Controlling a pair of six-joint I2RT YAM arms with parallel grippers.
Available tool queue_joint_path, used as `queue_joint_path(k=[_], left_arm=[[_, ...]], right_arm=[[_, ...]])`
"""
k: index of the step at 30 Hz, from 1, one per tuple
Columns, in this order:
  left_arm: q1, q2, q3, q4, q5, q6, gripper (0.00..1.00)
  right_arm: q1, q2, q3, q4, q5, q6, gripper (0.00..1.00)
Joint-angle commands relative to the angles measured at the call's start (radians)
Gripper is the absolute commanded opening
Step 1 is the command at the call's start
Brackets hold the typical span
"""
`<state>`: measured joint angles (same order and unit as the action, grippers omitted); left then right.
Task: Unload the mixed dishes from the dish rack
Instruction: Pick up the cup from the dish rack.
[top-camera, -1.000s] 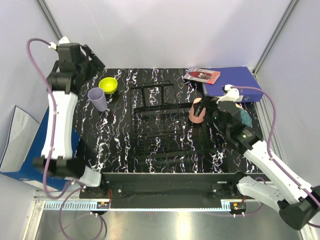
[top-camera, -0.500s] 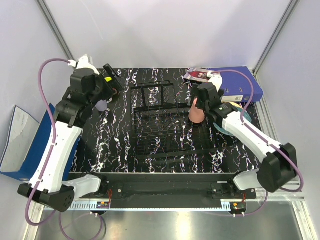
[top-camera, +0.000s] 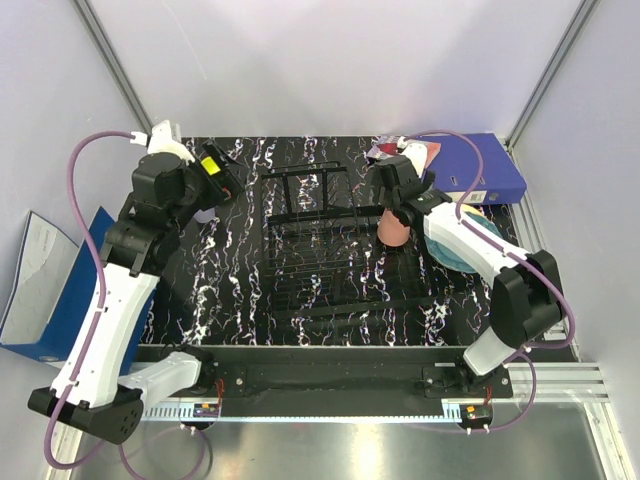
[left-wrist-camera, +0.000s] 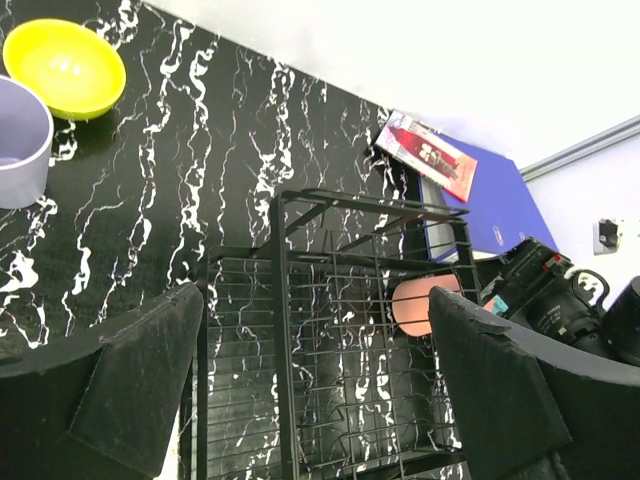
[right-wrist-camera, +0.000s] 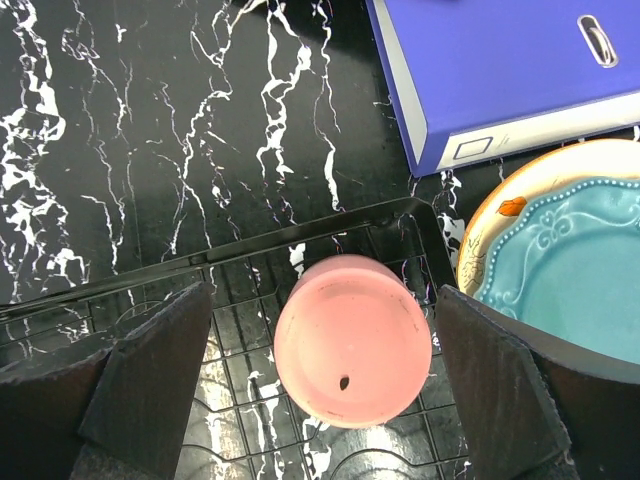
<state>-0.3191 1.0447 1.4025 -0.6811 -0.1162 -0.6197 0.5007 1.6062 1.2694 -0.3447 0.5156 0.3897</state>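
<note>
At the dish rack's (top-camera: 318, 262) two o'clock corner, the pink cup (right-wrist-camera: 352, 340) is sitting upside down below the right gripper (right-wrist-camera: 320, 372), which is hovering wide open. The left gripper (left-wrist-camera: 315, 395) is also hanging open, with the small yellow bowl (left-wrist-camera: 64, 67) and lavender cup (left-wrist-camera: 20, 140) lying at its ten o'clock.

I see the dish rack (top-camera: 330, 255) in the middle of the tabletop (top-camera: 225, 285). An inverted cup (right-wrist-camera: 352, 340) sits in its far right corner. Right of the rack, a scalloped plate (right-wrist-camera: 585, 275) lies on a larger plate (right-wrist-camera: 488, 235), with the binder (right-wrist-camera: 500, 70) behind them. The booklet (left-wrist-camera: 432, 155) seems to rest on the binder's left end. At far left stands a bowl (left-wrist-camera: 64, 67), with an upright cup (left-wrist-camera: 18, 140) just before it.
</note>
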Motion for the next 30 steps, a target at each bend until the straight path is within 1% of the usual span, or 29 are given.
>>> queue_joint_path(k=[1,6,7,10,13,17,19,21,23,25,26,28,29,30], left_arm=[[-0.006,-0.005,-0.022,0.058,0.027,0.009,0.99],[-0.006,0.0,-0.04,0.061,0.047,0.003,0.99],[-0.006,0.0,-0.042,0.064,0.047,0.003,0.99],[-0.008,0.0,-0.048,0.064,0.052,0.002,0.99],[-0.009,0.002,-0.051,0.068,0.055,-0.002,0.99],[-0.012,0.002,-0.06,0.069,0.059,-0.005,0.99],[-0.015,-0.002,-0.066,0.069,0.061,-0.008,0.99],[-0.015,-0.009,-0.068,0.069,0.053,-0.008,0.99],[-0.015,-0.012,-0.065,0.069,0.046,-0.003,0.99],[-0.015,-0.012,-0.06,0.069,0.04,-0.002,0.99],[-0.015,-0.009,-0.059,0.069,0.039,0.0,0.99],[-0.015,-0.003,-0.051,0.069,0.039,0.0,0.99],[-0.015,0.0,-0.047,0.069,0.041,0.0,0.99],[-0.015,0.006,-0.042,0.069,0.043,-0.002,0.99]], right_arm=[[-0.007,0.003,-0.005,0.007,0.037,0.015,1.0],[-0.007,0.001,-0.042,0.009,0.038,0.029,1.0],[-0.008,-0.002,-0.053,0.007,0.038,0.031,0.97],[-0.008,-0.008,-0.07,0.0,0.035,0.04,0.96],[-0.01,-0.011,-0.09,0.0,0.028,0.047,0.9],[-0.011,-0.019,-0.096,0.0,0.027,0.055,0.66],[-0.01,-0.055,-0.09,0.004,0.031,0.052,0.38],[-0.01,-0.086,-0.074,0.006,0.031,0.038,0.33],[-0.01,-0.114,-0.049,-0.011,0.026,0.028,0.26],[-0.01,-0.167,-0.025,-0.03,0.014,0.026,0.22],[-0.008,-0.189,0.002,-0.043,-0.002,0.026,0.15],[-0.008,-0.253,0.047,-0.057,-0.018,0.026,0.09],[-0.008,-0.299,0.062,-0.069,-0.037,0.031,0.0],[-0.008,-0.322,0.074,-0.076,-0.048,0.035,0.0]])
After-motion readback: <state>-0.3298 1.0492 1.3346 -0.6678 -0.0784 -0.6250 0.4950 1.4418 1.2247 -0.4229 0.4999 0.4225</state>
